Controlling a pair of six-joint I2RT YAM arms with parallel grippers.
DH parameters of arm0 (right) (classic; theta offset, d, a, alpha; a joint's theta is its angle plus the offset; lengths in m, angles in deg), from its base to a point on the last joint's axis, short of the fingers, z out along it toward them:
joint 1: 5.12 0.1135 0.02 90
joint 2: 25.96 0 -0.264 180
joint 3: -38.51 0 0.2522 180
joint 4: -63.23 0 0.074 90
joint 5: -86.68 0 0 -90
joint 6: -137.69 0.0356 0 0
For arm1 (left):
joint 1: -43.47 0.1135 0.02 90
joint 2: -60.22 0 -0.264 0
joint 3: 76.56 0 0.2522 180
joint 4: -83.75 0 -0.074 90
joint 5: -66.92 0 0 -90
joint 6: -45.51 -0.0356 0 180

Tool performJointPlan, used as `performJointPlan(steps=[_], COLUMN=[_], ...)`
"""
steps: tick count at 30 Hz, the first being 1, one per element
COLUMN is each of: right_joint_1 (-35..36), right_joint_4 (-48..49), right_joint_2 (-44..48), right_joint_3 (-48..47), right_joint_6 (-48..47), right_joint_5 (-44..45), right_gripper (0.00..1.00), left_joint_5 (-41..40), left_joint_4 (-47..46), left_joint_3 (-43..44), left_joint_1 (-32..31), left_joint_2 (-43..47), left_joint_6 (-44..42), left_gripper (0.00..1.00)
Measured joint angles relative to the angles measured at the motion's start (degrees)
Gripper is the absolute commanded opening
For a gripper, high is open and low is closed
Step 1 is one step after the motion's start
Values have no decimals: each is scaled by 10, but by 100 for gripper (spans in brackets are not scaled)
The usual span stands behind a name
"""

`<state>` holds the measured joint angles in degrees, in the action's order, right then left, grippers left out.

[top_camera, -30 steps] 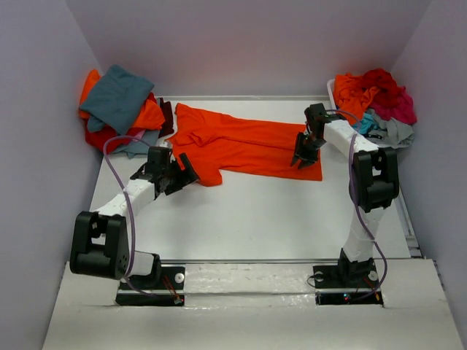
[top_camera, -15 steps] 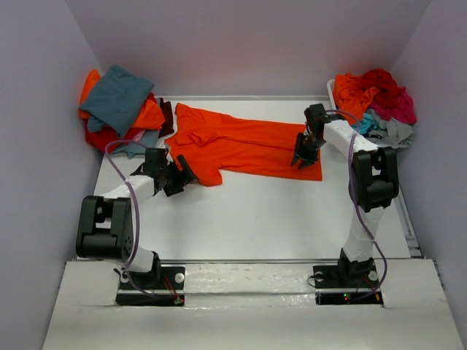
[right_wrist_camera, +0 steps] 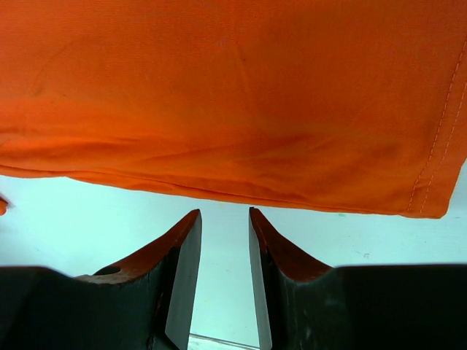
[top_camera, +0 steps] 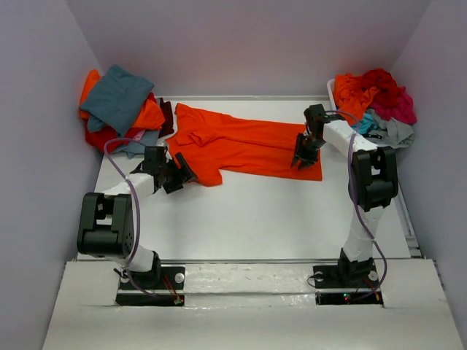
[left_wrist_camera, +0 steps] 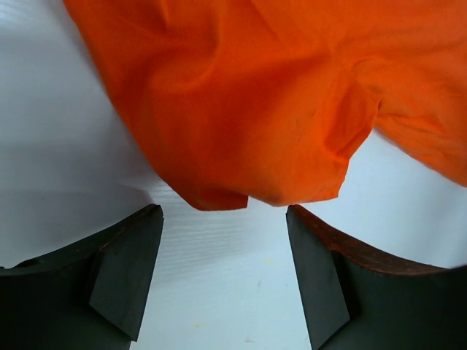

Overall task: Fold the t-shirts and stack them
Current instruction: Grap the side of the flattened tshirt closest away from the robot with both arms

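Note:
The bright orange t-shirt [top_camera: 241, 144] lies spread across the back of the white table [top_camera: 263, 219]. My left gripper [top_camera: 181, 170] stands open just short of the shirt's near-left sleeve. In the left wrist view the sleeve's edge [left_wrist_camera: 248, 109] hangs just beyond my left gripper [left_wrist_camera: 225, 219], with nothing between the fingers. My right gripper [top_camera: 303, 157] sits at the shirt's near-right hem. In the right wrist view the hem [right_wrist_camera: 233, 95] lies just past my right gripper [right_wrist_camera: 225, 215], whose jaws stand a narrow gap apart over bare table.
A stack of t-shirts [top_camera: 120, 106], teal-grey on top of orange and red, sits at the back left corner. The white bin [top_camera: 332, 89] at the back right holds a heap of orange, red, magenta and grey t-shirts [top_camera: 376, 98]. Purple walls close in the table on three sides.
The left arm's elbow has moved toward the back of the table. Its gripper stayed by the sleeve and its jaws have narrowed a little. The right arm has not moved.

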<state>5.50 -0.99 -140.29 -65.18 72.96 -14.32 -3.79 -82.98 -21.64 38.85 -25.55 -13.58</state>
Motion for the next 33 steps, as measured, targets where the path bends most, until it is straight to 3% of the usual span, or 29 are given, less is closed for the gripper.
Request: performJointPlan(steps=[12, 33], right_joint_1=[0, 0], right_joint_4=[0, 0], right_joint_2=[-6, -6], right_joint_3=[0, 0], right_joint_6=[0, 0], right_joint_5=[0, -2], right_gripper=[38, 37], left_joint_5=[-15, -35], left_joint_4=[0, 53], left_joint_3=[40, 33], left_joint_1=[2, 2], left_joint_2=[-48, -1], left_joint_6=[1, -5], left_gripper=[75, 69])
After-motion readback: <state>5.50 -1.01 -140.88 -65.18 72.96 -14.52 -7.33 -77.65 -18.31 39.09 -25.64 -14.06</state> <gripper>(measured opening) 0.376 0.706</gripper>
